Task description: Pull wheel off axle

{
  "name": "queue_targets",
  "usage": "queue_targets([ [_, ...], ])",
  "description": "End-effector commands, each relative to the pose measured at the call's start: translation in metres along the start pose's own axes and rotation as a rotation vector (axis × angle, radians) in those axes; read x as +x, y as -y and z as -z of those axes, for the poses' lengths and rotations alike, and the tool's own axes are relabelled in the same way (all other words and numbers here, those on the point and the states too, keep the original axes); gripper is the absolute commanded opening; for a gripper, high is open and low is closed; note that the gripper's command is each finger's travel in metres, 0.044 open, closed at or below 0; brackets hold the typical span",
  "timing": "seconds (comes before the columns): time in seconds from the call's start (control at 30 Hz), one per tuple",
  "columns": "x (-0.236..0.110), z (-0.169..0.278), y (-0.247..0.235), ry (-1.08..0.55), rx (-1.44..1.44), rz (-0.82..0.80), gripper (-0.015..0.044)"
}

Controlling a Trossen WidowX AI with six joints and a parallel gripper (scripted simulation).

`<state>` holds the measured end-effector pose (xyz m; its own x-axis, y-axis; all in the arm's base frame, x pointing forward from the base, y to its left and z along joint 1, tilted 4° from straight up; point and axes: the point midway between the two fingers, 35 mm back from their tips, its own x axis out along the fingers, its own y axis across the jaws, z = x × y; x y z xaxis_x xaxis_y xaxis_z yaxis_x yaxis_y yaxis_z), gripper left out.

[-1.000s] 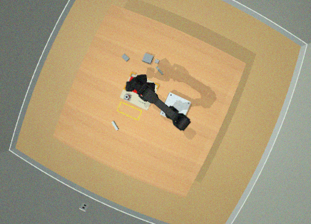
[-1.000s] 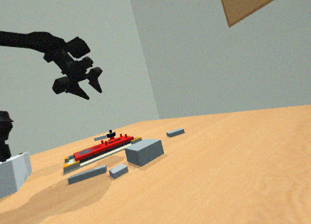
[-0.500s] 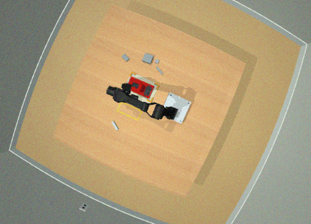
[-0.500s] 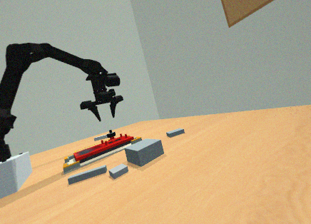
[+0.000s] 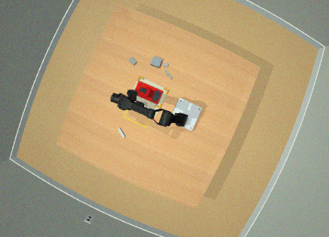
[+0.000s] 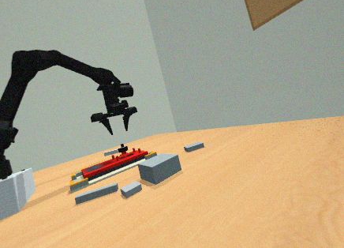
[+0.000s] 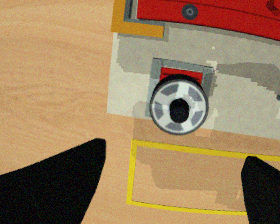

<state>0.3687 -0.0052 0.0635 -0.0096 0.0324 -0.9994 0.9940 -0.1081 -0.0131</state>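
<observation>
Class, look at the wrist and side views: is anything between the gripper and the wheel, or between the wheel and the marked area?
Nothing visible. The open gripper hangs above the wheel on its axle with only air between. The marked area, a yellow outline, lies right beside the wheel with nothing visible between them.
</observation>
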Motion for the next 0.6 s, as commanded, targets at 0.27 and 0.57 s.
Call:
queue_targets([
  [0.27,0.074,-0.001,0.003,-0.003,0.005,0.016,0.03],
  [0.57,0.074,-0.001,0.003,-0.003,0.005,0.016,0.03],
])
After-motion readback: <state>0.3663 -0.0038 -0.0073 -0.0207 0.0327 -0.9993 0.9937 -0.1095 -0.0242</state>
